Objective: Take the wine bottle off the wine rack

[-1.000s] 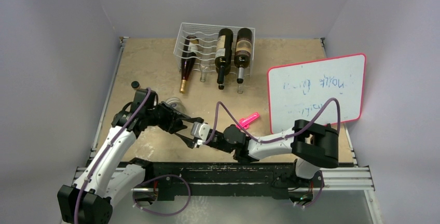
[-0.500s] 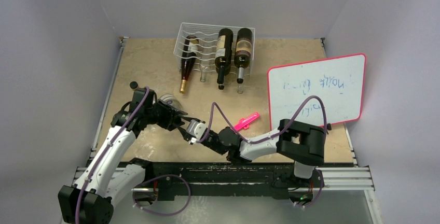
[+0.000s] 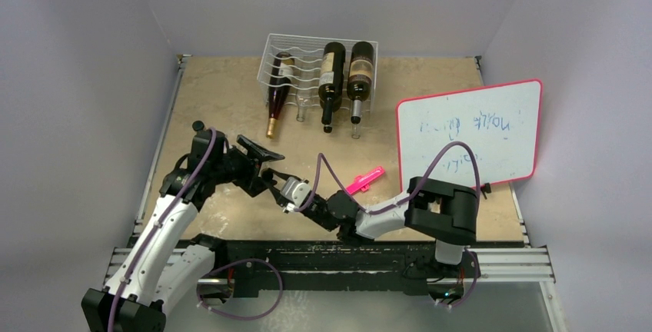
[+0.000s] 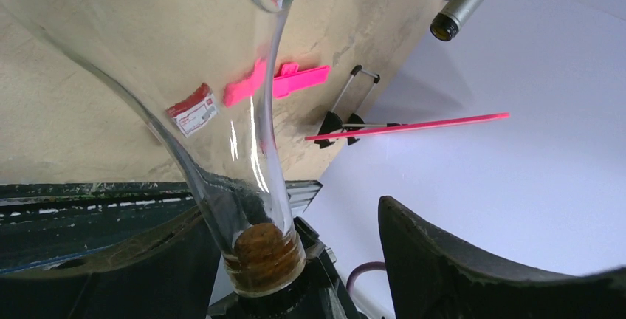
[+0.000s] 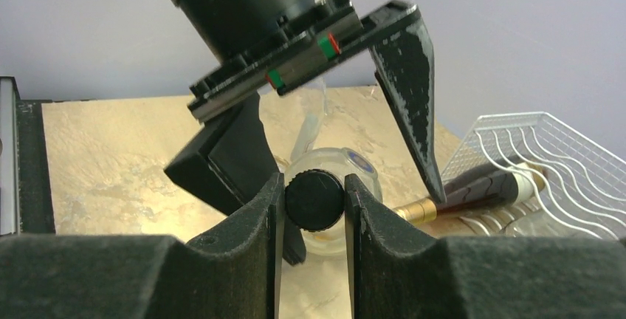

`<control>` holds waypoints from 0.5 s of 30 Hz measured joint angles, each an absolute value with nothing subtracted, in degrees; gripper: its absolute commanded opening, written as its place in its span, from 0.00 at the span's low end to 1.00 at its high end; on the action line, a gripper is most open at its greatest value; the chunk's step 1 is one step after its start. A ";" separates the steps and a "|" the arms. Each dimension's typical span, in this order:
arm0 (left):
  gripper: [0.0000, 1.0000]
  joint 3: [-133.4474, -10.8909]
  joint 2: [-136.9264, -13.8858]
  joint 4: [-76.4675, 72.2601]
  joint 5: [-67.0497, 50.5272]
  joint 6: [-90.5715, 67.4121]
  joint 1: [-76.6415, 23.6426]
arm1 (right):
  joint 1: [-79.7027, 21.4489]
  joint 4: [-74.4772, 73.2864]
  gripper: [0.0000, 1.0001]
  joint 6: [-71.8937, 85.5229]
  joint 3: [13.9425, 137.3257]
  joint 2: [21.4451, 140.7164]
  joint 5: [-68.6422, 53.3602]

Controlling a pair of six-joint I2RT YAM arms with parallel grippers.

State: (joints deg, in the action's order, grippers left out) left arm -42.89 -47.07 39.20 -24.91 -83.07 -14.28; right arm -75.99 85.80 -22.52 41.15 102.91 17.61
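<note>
Tan table (image 3: 207,101); right fingers (image 5: 251,238) clamp bottle cap (image 5: 315,201) (unseen from overhead).

Both arms, the left arm (image 3: 165,217) at seven o'clock and the right arm (image 3: 384,217) at five, wear white shells with black joints, looping purple cables (image 3: 455,144), and black wedge-shaped fingers (image 5: 410,68), the left's rail (image 5: 295,64) marked red and green.

A pink-framed whiteboard (image 3: 469,134) stands at the table's (image 3: 207,94) right side, a pink plastic piece (image 3: 367,178) lying near it.
</note>
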 measured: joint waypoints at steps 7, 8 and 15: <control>0.79 -48.80 -47.70 45.71 -20.14 -77.32 -14.28 | -75.90 86.61 0.07 -21.43 38.68 102.54 19.64; 0.79 -49.76 -47.51 46.65 -19.14 -76.27 -14.28 | -75.88 86.43 0.07 -21.12 38.30 102.32 19.97; 0.78 -55.66 -43.70 53.23 -12.60 -67.61 -14.28 | -75.33 83.72 0.08 -19.20 37.71 100.12 21.08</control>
